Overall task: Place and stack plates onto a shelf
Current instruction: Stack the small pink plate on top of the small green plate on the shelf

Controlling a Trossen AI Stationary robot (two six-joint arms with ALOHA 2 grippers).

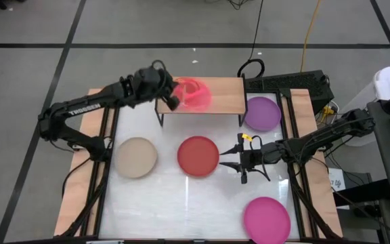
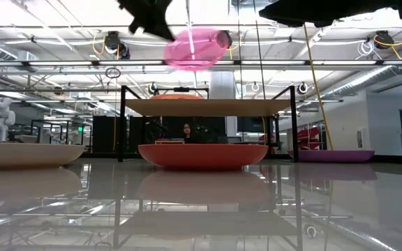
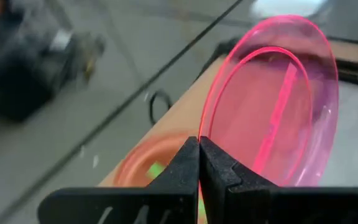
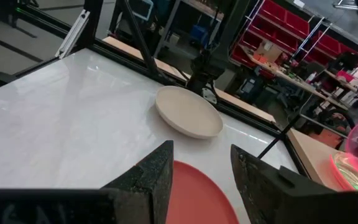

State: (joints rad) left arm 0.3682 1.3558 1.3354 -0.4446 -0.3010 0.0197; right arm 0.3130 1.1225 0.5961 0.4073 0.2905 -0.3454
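My left gripper [image 1: 172, 95] is shut on a small see-through pink plate [image 1: 195, 93] and holds it in the air over the shelf [image 1: 225, 98], a light-wood board on black legs. In the low view the pink plate [image 2: 194, 47] hangs well above the shelf board [image 2: 204, 106]. A small orange plate [image 3: 148, 171] with something green in it lies on the shelf beneath. My right gripper [image 1: 230, 156] is open, well above the table just right of the red plate [image 1: 198, 156], touching nothing. My left gripper pinches the pink plate's rim [image 3: 205, 132] between its two fingers, which come at it from the table's left side. The plate is lifted clear of the shelf and tilted.
On the white tabletop lie a beige plate [image 1: 136, 157] at the left, a purple plate [image 1: 262, 113] right of the shelf and a magenta plate [image 1: 267, 218] at the near right. Bare room shows on the shelf's right half and along the table's near edge.
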